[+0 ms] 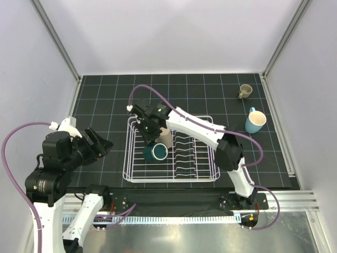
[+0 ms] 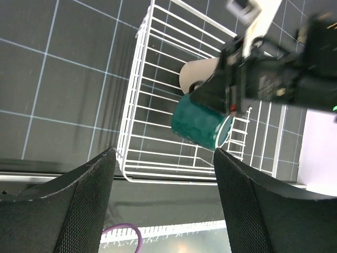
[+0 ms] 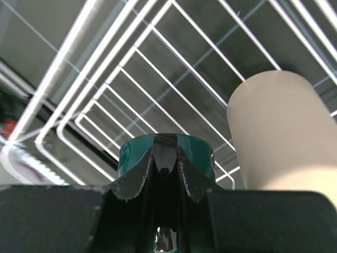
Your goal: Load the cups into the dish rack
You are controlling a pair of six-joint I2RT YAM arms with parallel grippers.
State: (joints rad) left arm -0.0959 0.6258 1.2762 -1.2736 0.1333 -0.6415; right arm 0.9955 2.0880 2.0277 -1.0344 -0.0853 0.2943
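The white wire dish rack [image 1: 131, 176] sits mid-table. My right gripper [image 1: 151, 140] reaches into its left part and is shut on the handle of the dark teal-green mug [image 1: 156, 153], which is tipped on its side with its mouth towards the near edge. In the right wrist view the fingers [image 3: 138, 176] pinch the handle against the mug [image 3: 199, 153]. The beige handleless cup [image 1: 166, 137] lies in the rack beside it. A light blue mug [image 1: 255, 121] and a small tan mug [image 1: 245, 91] stand on the mat at the right. My left gripper [image 1: 101, 143] is open and empty, left of the rack.
The rack's wavy plate dividers [image 1: 184, 153] run just right of its middle. The left wrist view shows the rack's near corner [image 2: 125, 167], the teal mug [image 2: 200, 124] and the beige cup [image 2: 197, 74] under the right arm. Grey walls close the mat at the back and sides.
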